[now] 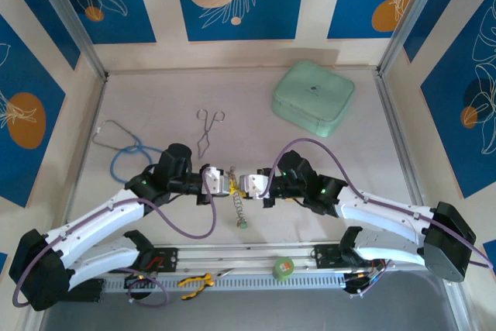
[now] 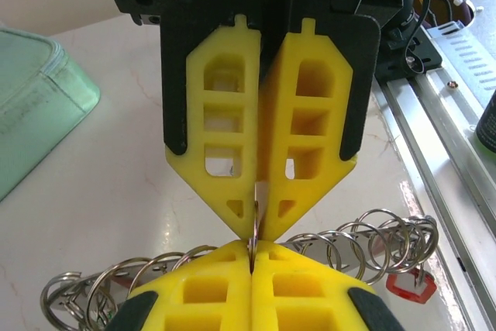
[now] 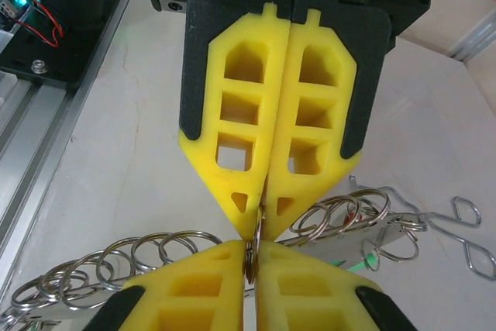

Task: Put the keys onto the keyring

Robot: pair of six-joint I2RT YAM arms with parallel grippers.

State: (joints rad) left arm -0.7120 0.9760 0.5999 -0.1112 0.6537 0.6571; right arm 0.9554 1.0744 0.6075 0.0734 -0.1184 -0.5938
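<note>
keyring, a thin silver metal loop that i see edge-on, is held just above the middle of the white table, pinched where my two arms meet tip to tip. left gripper has its yellow fingers clenched on the loop, and right gripper is slightly open around it from the opposite side. a chain of small linked silver rings sags beside the grip, with a red-headed key just under its rings and a green-headed key at its lower end on the table.
</note>
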